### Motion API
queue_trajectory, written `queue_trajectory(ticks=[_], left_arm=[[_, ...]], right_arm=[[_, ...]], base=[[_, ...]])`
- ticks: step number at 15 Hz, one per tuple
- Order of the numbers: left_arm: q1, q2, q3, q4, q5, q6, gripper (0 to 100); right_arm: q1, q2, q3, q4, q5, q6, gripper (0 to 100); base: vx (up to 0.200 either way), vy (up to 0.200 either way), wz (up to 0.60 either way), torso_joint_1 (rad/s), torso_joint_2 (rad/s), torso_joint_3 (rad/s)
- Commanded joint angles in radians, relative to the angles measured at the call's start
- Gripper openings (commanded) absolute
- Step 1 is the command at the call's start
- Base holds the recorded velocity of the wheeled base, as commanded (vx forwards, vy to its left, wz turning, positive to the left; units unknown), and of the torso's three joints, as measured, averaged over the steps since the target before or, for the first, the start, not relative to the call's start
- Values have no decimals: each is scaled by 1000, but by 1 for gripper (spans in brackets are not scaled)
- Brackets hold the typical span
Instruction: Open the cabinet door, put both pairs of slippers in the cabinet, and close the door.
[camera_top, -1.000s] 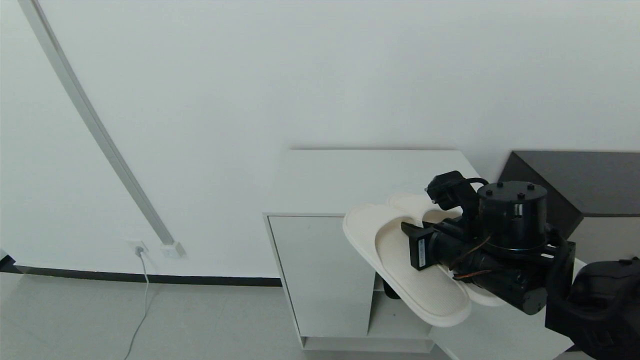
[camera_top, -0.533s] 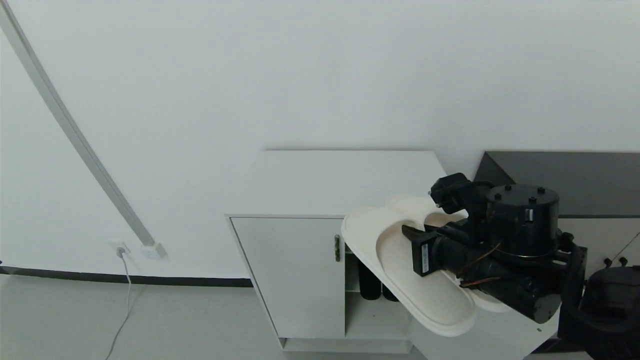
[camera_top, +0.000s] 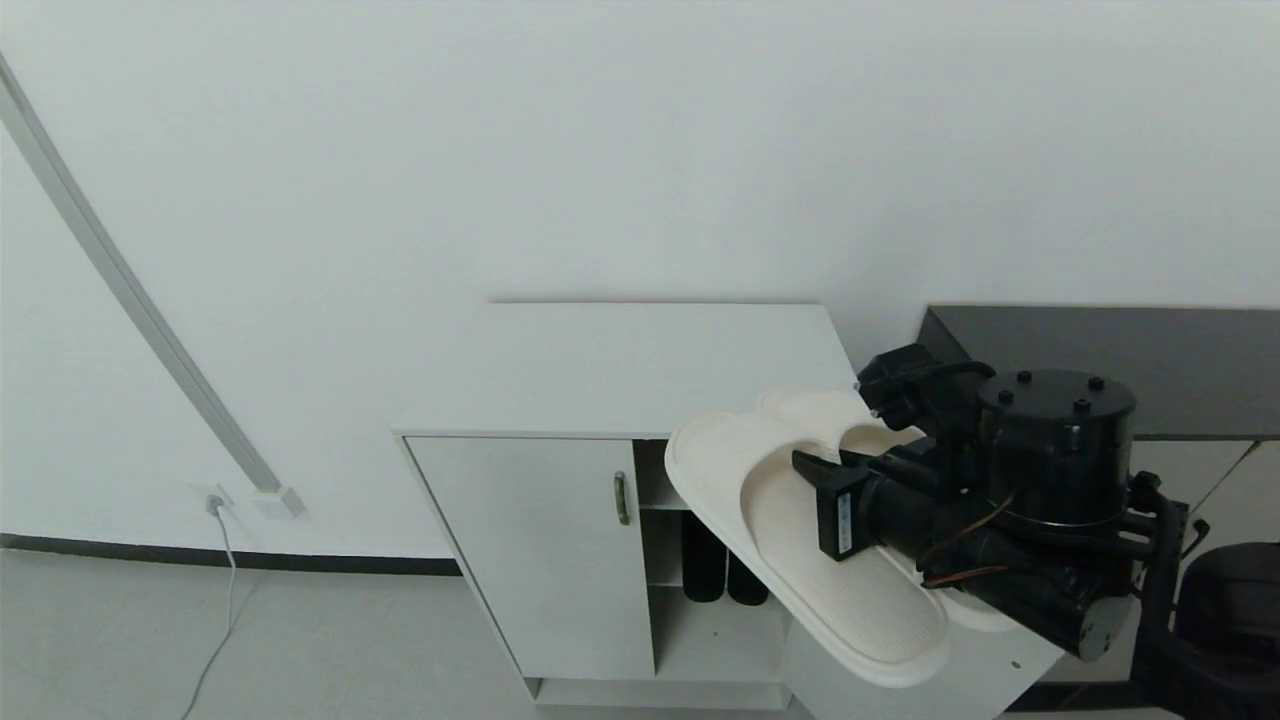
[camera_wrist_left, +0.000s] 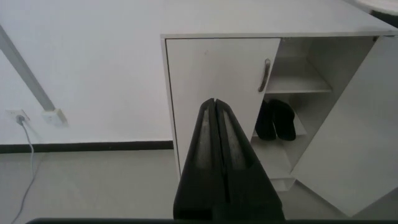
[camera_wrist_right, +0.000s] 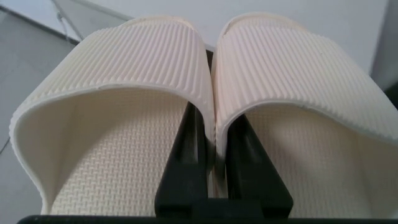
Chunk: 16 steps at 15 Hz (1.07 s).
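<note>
Right hand (camera_wrist_right: 214, 163) pinches both cream slippers (camera_top: 790, 520) by their inner edges so they'd go into the open cabinet (camera_top: 640, 370) as one (left hand (camera_wrist_left: 214, 111) clenched, empty).

No word, number or sign can be read here. The one printed thing is a small white rectangular sticker (camera_top: 843, 512) on the flat end face of the black boxy housing (camera_top: 885, 503) at the right arm's wrist, seen against the pair of cream ribbed foam slippers (camera_top: 760, 470). Its dark marks are too small to make out.
</note>
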Motion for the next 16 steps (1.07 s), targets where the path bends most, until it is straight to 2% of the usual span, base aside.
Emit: queue_trajectory(ticks=[1, 9, 16], left_arm=[[1, 1, 0, 0, -1, -1, 0], [1, 1, 0, 0, 1, -1, 0], [1, 1, 0, 0, -1, -1, 0]], right_arm=[[2, 3, -1, 0, 0, 0, 0], [44, -2, 18, 0, 0, 0, 0], [45, -3, 25, -5, -2, 0, 0]], base=[[0, 0, 0, 0, 0, 0], [0, 0, 0, 0, 0, 0], [0, 0, 0, -25, 48, 31]])
